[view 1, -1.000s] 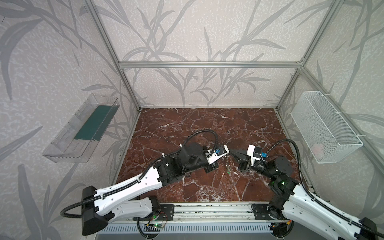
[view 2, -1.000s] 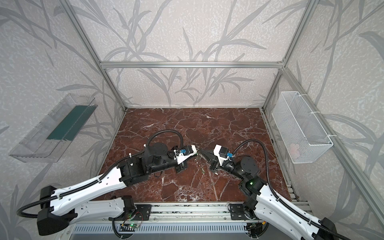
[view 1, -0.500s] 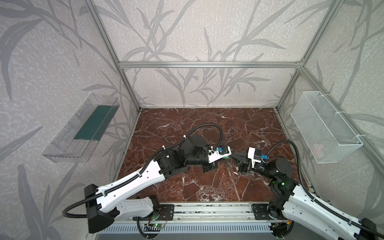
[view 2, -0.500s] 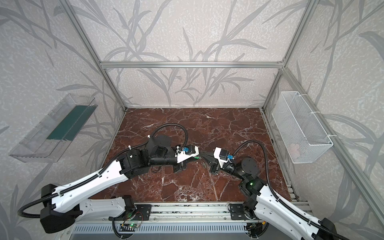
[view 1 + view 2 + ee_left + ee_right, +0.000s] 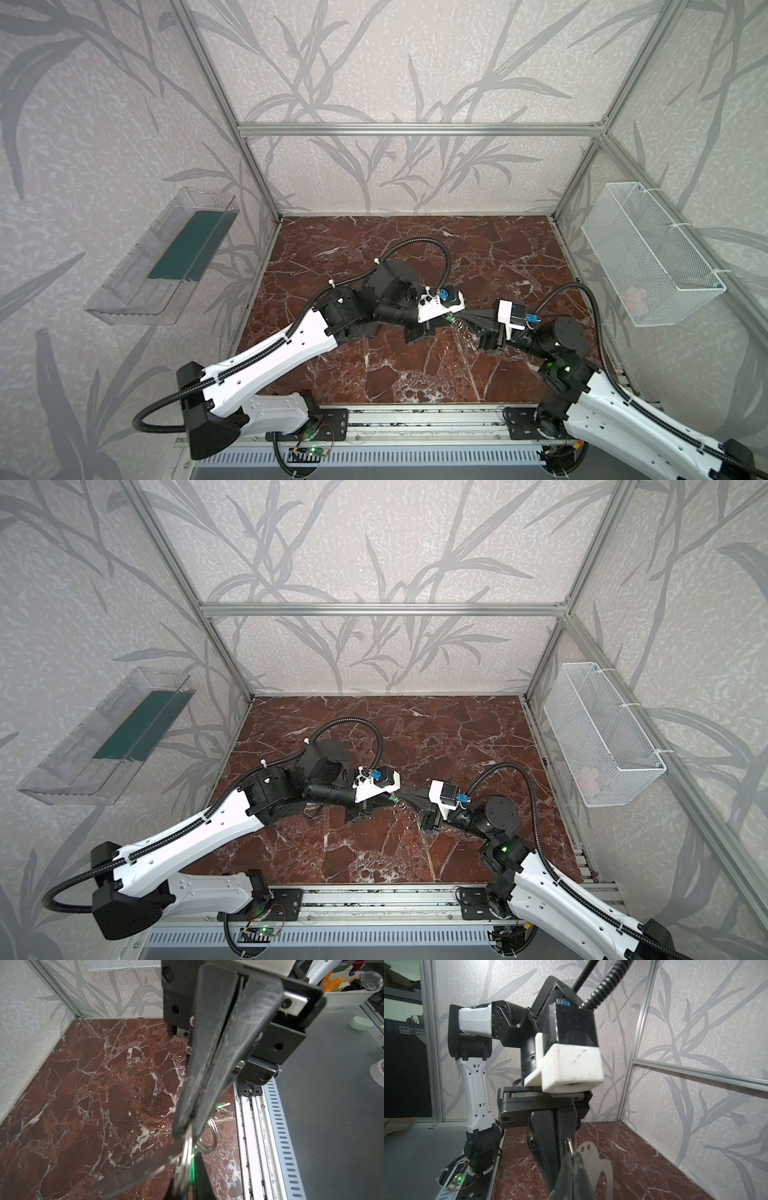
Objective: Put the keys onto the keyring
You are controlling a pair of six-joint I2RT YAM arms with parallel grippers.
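In both top views my two grippers meet tip to tip over the middle of the table. The left gripper point(image 5: 451, 321) point(image 5: 188, 1147) is shut, with a bright-green key point(image 5: 193, 1167) between its fingers. The right gripper point(image 5: 464, 319) point(image 5: 572, 1154) is shut on the keyring. The keyring is a flat grey plate point(image 5: 593, 1157) with two small holes and a big cutout, and a wire ring point(image 5: 569, 1146) pokes above the fingertips. The left fingers point(image 5: 550, 1136) stand just behind that ring.
The red marble table point(image 5: 374, 374) has grey walls on three sides. A metal rail point(image 5: 415, 419) runs along its front edge. A clear tray point(image 5: 166, 257) hangs on the left wall. A white wire basket point(image 5: 648, 257) hangs on the right wall.
The left arm has reached to the right, closing the gap until its tips meet the right gripper. The right gripper has hardly moved. Both stayed shut.
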